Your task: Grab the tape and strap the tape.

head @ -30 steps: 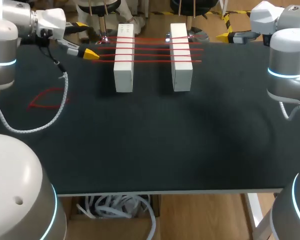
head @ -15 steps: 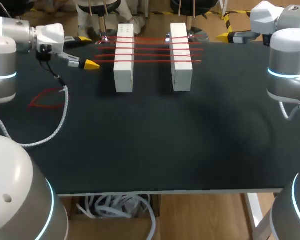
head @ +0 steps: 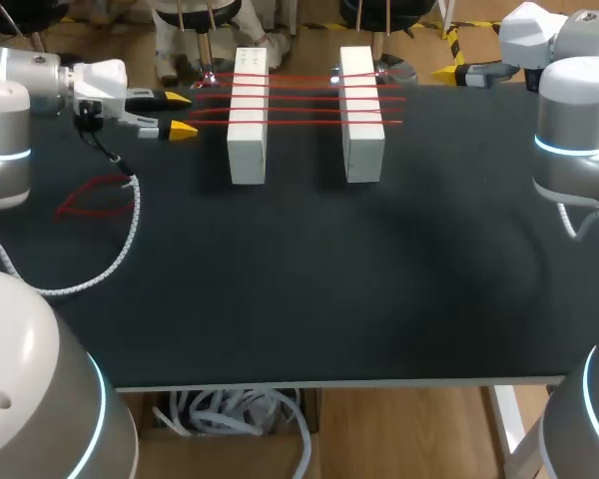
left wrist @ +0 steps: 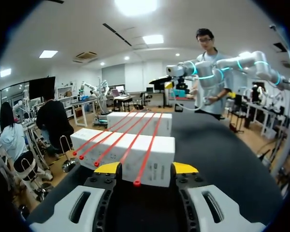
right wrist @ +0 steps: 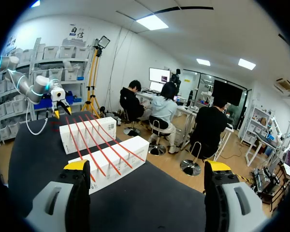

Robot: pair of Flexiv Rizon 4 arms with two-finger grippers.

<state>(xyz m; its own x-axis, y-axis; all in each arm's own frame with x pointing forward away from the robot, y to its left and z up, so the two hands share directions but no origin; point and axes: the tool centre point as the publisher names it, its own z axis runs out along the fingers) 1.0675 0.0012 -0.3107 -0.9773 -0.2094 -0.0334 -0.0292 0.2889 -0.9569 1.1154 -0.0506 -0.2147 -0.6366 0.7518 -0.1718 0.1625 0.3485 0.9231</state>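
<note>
Remaining work: several strung tapes (head: pixel 299 99) still run side by side across the left white block (head: pixel 247 140) and the right white block (head: pixel 362 140), at the far side of the tabletop (head: pixel 329 279).
Strapping progress: one loose tape (head: pixel 95 198) lies flat near the left edge, well apart from the blocks. By this evidence, it is already strapped into a loop.
Left jaws: spread and holding nothing, beside the left white block, level with the tape ends. In the left wrist view, the nearest tape end (left wrist: pixel 137 183) sits just ahead of the yellow tips; contact cannot be confirmed.
Right jaws: spread wide and empty, at the far right corner, well apart from the blocks.
Stage estimate: early. The next step is probably grabbing a tape end beside the left white block.
</note>
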